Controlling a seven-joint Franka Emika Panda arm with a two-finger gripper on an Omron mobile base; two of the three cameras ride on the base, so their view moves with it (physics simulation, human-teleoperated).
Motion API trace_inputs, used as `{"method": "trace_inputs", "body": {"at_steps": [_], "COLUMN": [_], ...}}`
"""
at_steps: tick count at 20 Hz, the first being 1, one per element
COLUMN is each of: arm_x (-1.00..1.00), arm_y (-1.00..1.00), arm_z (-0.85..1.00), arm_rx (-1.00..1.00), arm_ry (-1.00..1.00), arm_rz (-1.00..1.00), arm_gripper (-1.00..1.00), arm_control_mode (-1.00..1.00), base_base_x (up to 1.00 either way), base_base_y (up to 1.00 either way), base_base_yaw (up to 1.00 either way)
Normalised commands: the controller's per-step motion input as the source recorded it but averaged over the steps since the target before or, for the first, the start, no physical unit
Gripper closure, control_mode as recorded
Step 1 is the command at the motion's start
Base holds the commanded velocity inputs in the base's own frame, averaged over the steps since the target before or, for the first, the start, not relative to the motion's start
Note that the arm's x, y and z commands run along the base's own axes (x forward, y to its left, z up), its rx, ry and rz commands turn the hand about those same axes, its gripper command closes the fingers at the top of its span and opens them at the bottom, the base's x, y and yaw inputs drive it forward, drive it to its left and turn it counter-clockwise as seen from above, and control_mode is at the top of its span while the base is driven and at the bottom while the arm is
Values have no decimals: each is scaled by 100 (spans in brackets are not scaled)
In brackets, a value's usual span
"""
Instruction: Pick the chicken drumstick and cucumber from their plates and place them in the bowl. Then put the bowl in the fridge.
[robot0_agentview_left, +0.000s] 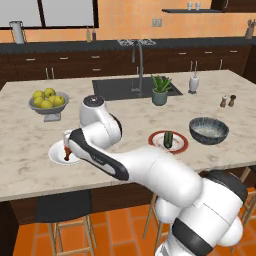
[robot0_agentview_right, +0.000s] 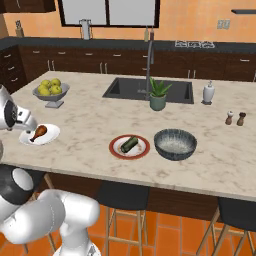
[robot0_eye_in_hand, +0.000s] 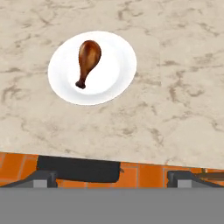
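Chicken drumstick (robot0_eye_in_hand: 88, 60) lies on the white plate (robot0_eye_in_hand: 118, 83) (bone end toward the fingers (robot0_eye_in_hand: 111, 178)), ahead of them, untouched. Fingers spread wide, holding nothing, above the table (robot0_eye_in_hand: 183, 109) edge.

The left base view looks forward and down from behind the arm, over the marble worktop (robot0_agentview_left: 125, 125) toward the sink (robot0_agentview_left: 132, 87) and back wall. The right base view faces the same way from the other side, so both share the worktop (robot0_agentview_right: 90, 125), the sink (robot0_agentview_right: 150, 89), the red-rimmed plate (robot0_agentview_left: 184, 145) (robot0_agentview_right: 114, 150), the bowl (robot0_agentview_left: 209, 131) (robot0_agentview_right: 175, 144) and the fruit bowl (robot0_agentview_left: 48, 102) (robot0_agentview_right: 51, 90). The hand view sits much nearer, looking steeply down on the white plate (robot0_eye_in_hand: 118, 70) near the worktop's front edge (robot0_eye_in_hand: 144, 144); that plate also shows in both base views (robot0_agentview_left: 56, 156) (robot0_agentview_right: 52, 134).
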Motion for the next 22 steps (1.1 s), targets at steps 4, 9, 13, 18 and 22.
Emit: {"method": "trace_inputs", "body": {"at_steps": [4, 9, 13, 18, 22], "arm_x": [62, 19, 0, 13, 24], "arm_y": [8, 11, 22, 20, 13], "arm_z": [-27, -43, -42, -30, -6], "arm_rx": [-1, 0, 0, 0, 0], "arm_ry": [4, 3, 2, 0, 0], "arm_rz": [-1, -5, -9, -9, -4], "arm_gripper": [-100, -100, -100, -100, -100], "arm_control_mode": [-100, -100, -100, -100, -100], "base_base_x": [0, 0, 0, 0, 0], "base_base_y": [0, 0, 0, 0, 0], "base_base_yaw": [0, 0, 0, 0, 0]}}
